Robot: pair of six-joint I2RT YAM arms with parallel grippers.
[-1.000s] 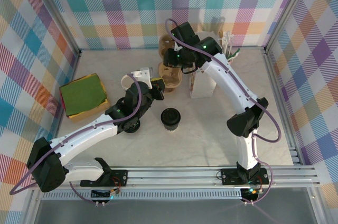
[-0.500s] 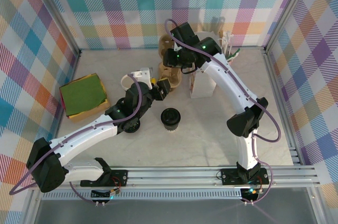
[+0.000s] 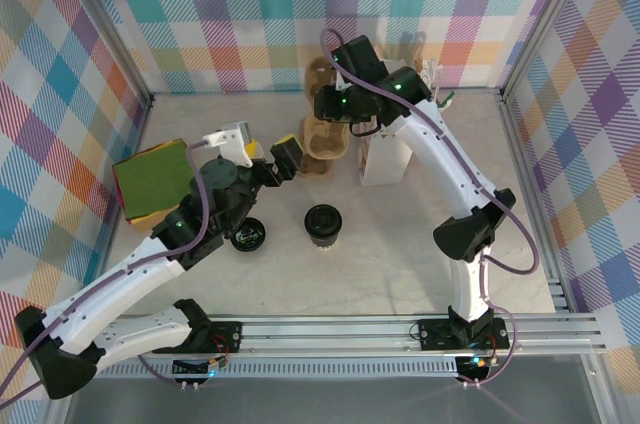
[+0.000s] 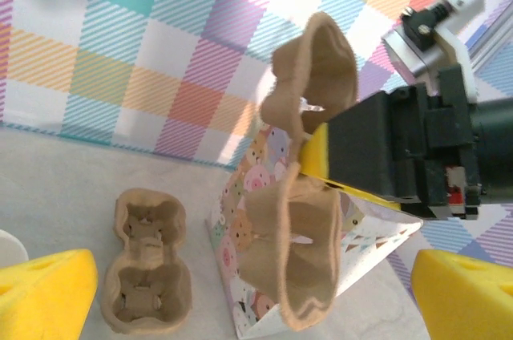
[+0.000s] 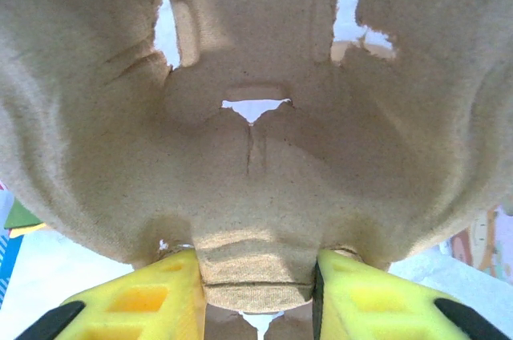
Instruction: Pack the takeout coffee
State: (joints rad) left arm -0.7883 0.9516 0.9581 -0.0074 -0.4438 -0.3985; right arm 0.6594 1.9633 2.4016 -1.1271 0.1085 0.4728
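Free table [image 3: 420,244] right of takeout coffee [image 3: 323,223]

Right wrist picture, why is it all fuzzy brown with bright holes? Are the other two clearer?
Right wrist view: the carrier pinched in the right claw sits too near the lens, so it's soft; light glares through its cut-outs. Left wrist view: fairly sharp, yellow fingers softer at the corners. Top view: crisp, evenly lit, the coffee sharply outlined.

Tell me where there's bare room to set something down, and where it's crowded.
Bare: the wide patch between the black-lidded dark paper cup and the right arm, the strip from that cup to the near rail, and the back-left corner behind the green-topped square stack. Crowded: back centre, around the brown pulp carrier on the table and white paper bag.
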